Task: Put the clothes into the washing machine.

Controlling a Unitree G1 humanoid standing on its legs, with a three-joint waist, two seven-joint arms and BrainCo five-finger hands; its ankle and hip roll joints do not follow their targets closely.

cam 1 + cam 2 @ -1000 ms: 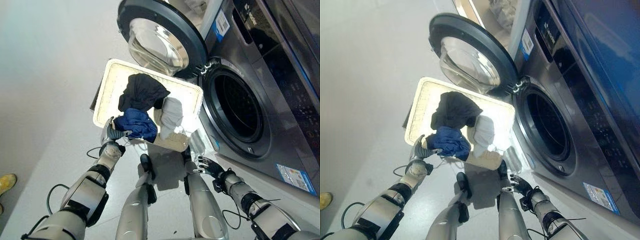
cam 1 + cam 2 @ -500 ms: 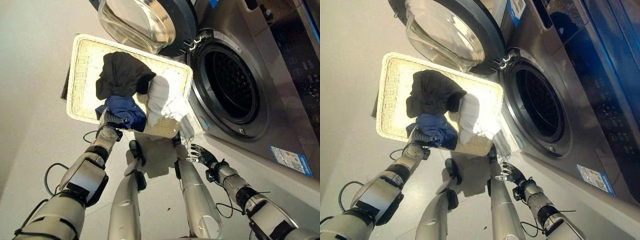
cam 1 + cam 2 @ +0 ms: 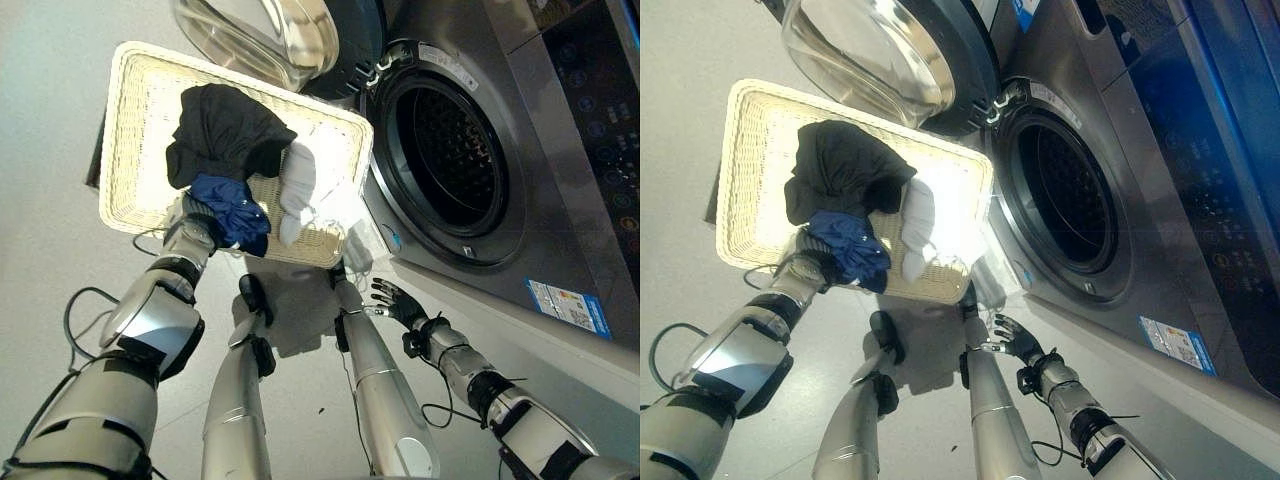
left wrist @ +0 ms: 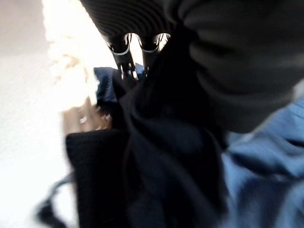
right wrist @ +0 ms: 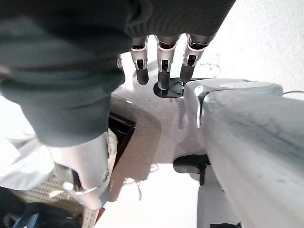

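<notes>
Cream wicker basket point(image 3: 130, 150) on a dark stand, just left of the washing machine point(image 3: 500, 150), under the open glass door point(image 3: 270, 30). Inside the basket, three clothes: black garment point(image 3: 225, 130) at the far side, blue garment point(image 3: 230, 205) at the near rim and touching the black one, white garment point(image 3: 298, 190) beside them toward the machine, lying inside the near rim. Drum opening point(image 3: 450, 160) dark, no clothes seen inside.

Left hand point(image 3: 190, 232) at the near rim of the basket, against the blue garment; in the left wrist view, fingers point(image 4: 124, 59) pushed down into dark and blue cloth, tips hidden, so cannot tell if curled or straight.

Right hand point(image 3: 395, 300) low in front of the machine, apart from the basket, fingers point(image 5: 161, 64) straight and a little spread, holding nothing.
</notes>
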